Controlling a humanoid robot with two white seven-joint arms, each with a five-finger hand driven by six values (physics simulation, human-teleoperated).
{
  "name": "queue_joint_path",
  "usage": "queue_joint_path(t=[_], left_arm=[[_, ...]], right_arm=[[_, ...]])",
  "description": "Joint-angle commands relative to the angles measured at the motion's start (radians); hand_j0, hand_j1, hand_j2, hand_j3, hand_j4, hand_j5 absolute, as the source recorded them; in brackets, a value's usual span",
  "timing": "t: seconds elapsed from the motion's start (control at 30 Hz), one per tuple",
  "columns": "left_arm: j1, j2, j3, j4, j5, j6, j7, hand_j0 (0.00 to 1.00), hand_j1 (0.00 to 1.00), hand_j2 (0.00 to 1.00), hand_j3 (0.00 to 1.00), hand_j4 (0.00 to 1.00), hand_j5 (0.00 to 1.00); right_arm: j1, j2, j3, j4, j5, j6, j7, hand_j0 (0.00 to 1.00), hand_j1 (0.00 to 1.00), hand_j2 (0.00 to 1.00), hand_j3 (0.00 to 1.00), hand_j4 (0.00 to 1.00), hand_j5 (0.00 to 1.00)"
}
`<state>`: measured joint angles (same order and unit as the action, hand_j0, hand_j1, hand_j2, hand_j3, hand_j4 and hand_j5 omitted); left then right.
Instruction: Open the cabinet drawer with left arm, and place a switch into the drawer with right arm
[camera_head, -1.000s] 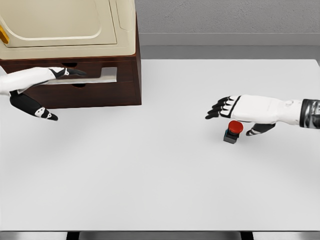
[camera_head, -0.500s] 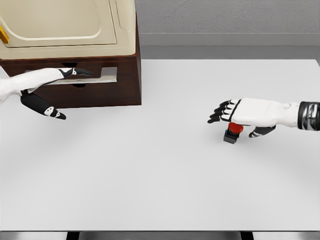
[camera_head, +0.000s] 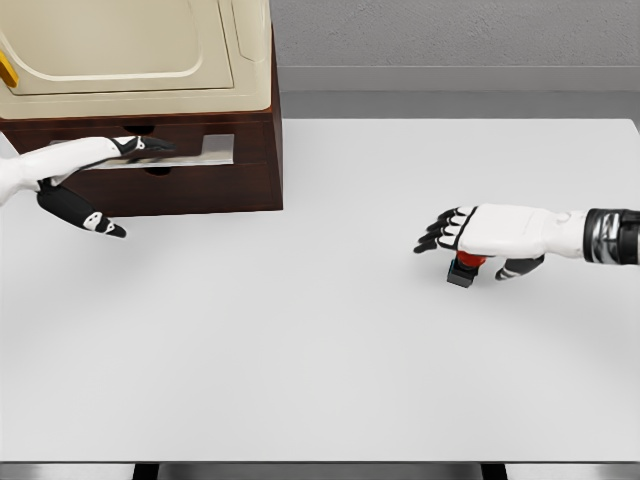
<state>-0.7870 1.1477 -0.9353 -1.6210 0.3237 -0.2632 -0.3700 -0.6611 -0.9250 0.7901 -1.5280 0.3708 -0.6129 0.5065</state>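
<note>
A wide white surface carries a brown cabinet at far left. The left hand, fingers extended, reaches the drawer front. At right, the right hand hovers open, palm down, directly over a small red switch, which sits just beneath its palm.

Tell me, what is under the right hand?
The red switch on its dark base stands under the right hand. The palm covers most of its red top, so contact cannot be seen.
</note>
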Motion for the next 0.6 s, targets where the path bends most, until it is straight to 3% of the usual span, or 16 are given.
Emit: queue_joint_path(t=[0.0,0.57], left_arm=[[0.0,-0.002,0.001,0.007,0.005,0.001,0.0,1.0,1.0,1.0,1.0,1.0,1.0],[0.006,-0.016,0.0,0.018,0.005,0.022,-0.003,1.0,1.0,1.0,1.0,1.0,1.0]], right_arm=[[0.0,0.011,0.001,0.034,-0.001,0.002,0.0,1.0,1.0,1.0,1.0,1.0,1.0],[-0.002,0.026,0.001,0.032,0.0,0.002,0.0,0.97,0.97,0.97,0.97,0.97,0.97]])
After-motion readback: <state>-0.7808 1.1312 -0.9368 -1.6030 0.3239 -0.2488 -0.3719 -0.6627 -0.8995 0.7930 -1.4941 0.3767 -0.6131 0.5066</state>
